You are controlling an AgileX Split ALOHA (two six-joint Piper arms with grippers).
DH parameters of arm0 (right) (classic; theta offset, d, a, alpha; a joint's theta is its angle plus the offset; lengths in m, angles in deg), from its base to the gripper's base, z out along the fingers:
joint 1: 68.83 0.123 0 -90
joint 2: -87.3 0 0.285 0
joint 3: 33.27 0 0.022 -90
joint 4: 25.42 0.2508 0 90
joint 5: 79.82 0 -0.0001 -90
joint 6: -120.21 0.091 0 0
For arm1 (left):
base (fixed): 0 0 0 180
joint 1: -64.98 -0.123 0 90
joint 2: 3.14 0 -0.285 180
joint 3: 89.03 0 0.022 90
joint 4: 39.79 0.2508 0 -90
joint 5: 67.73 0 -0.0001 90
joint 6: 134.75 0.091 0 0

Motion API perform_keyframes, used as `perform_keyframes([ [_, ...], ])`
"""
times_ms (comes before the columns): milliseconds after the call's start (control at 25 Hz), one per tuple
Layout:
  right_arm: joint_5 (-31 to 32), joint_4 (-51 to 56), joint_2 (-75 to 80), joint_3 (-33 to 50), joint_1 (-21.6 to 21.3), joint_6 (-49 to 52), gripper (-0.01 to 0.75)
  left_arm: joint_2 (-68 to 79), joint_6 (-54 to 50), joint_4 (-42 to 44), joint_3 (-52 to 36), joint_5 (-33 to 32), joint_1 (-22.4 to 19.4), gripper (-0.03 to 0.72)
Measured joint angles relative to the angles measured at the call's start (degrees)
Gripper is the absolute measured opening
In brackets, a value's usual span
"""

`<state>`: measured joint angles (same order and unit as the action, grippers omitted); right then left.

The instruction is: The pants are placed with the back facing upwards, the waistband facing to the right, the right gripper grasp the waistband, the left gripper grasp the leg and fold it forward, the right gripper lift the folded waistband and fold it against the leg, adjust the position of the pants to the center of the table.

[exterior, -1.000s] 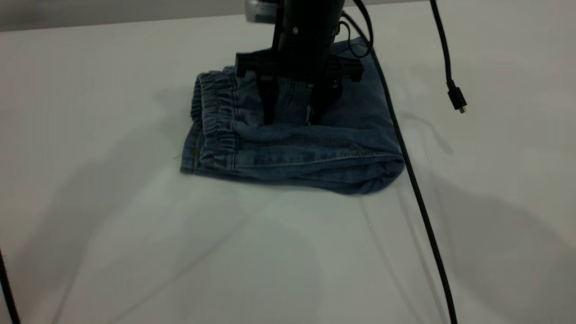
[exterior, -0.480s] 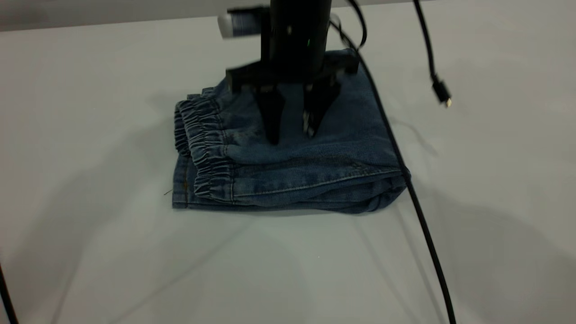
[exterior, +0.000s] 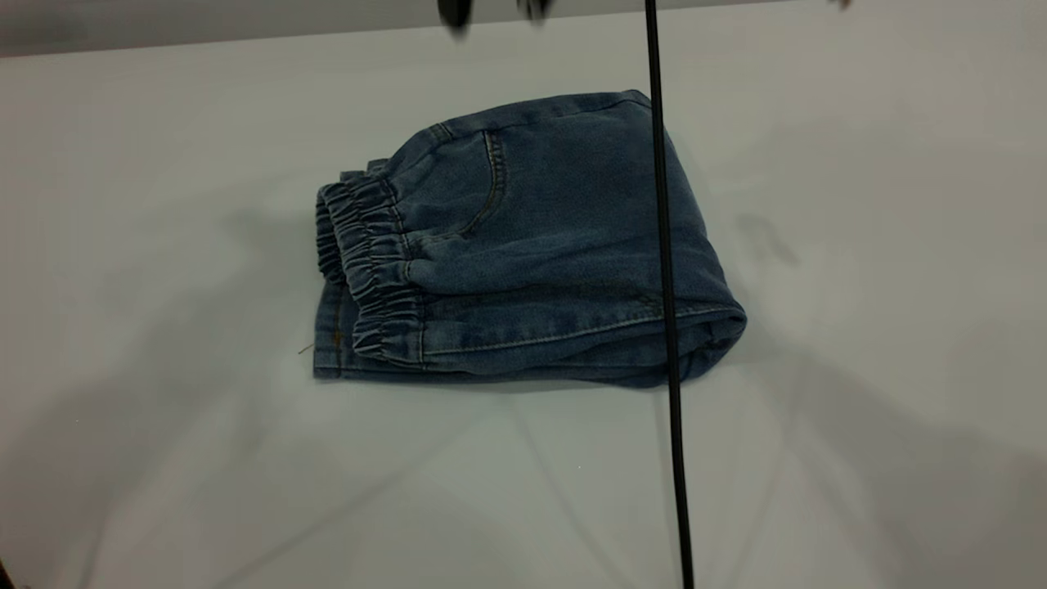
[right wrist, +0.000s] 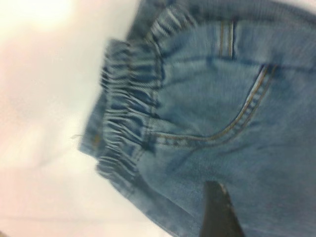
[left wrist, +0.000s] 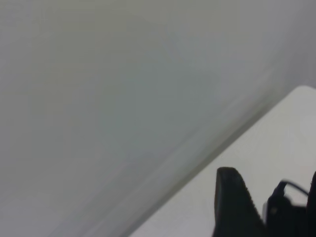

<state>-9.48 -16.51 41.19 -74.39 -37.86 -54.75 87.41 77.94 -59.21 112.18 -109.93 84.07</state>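
The pants (exterior: 540, 245) lie folded into a compact denim bundle on the table (exterior: 164, 458). The gathered waistband (exterior: 368, 270) is on top at the bundle's left end, also seen in the right wrist view (right wrist: 126, 118). The leg is folded underneath, and only a hem strip (exterior: 331, 335) peeks out past the waistband. My right gripper (exterior: 493, 8) hangs high above the bundle at the exterior view's top edge, open and empty. One of its fingers (right wrist: 217, 207) shows over the denim. My left gripper (left wrist: 270, 187) is away from the pants, open, facing a table edge.
A black cable (exterior: 667, 327) hangs straight down across the bundle's right part and on to the near table edge. A curved pocket seam (right wrist: 247, 113) faces up. Bare table surrounds the bundle on all sides.
My right gripper, which pressed on the bundle and dragged it left and nearer, has lifted off to the top edge. The pants stay put. The cable has swung to vertical.
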Motion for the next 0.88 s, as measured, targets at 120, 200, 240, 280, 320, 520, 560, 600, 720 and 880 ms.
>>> perform_keyframes([
  [120, -0.1, -0.1, -6.7, 0.2, 0.0, -1.9, 0.366, -4.2, 2.0, 0.0, -3.6, 3.2, 0.0, 0.342],
  [200, -0.1, 0.0, -11.4, 0.2, 0.0, -3.1, 0.365, -7.1, 3.3, 0.0, -5.7, 5.0, 0.0, 0.342],
  [240, -0.1, 0.0, -14.1, 0.2, 0.0, -3.6, 0.365, -8.7, 3.4, 0.0, -6.5, 5.4, 0.0, 0.342],
  [280, -0.1, 0.1, -16.9, 0.2, 0.0, -4.0, 0.365, -10.3, 3.2, 0.0, -6.7, 5.4, 0.0, 0.342],
  [320, -0.1, 0.4, -19.8, 0.2, 0.0, -4.0, 0.365, -11.9, 2.6, -0.1, -6.8, 5.1, 0.0, 0.342],
  [520, 0.1, 0.1, -33.6, 0.3, 0.0, -5.0, 0.364, -19.3, -1.8, -0.2, -6.8, -3.9, 0.0, 0.342],
  [560, 0.0, 0.1, -36.7, 0.5, 0.0, -5.0, 0.364, -20.8, -1.8, -0.4, -6.8, -6.5, 0.0, 0.342],
  [600, -0.1, 0.1, -39.7, 1.1, 0.0, -5.0, 0.364, -22.2, -1.9, -0.4, -6.8, -8.6, 0.0, 0.342],
  [720, -0.1, -0.3, -48.4, 4.7, 0.0, -5.4, 0.363, -25.8, -4.8, -0.4, -6.8, -14.1, 0.0, 0.337],
  [880, -0.1, -0.7, -61.7, 14.2, -0.1, -5.4, 0.363, -30.3, -10.4, 0.0, -6.9, -22.1, 0.0, 0.322],
])
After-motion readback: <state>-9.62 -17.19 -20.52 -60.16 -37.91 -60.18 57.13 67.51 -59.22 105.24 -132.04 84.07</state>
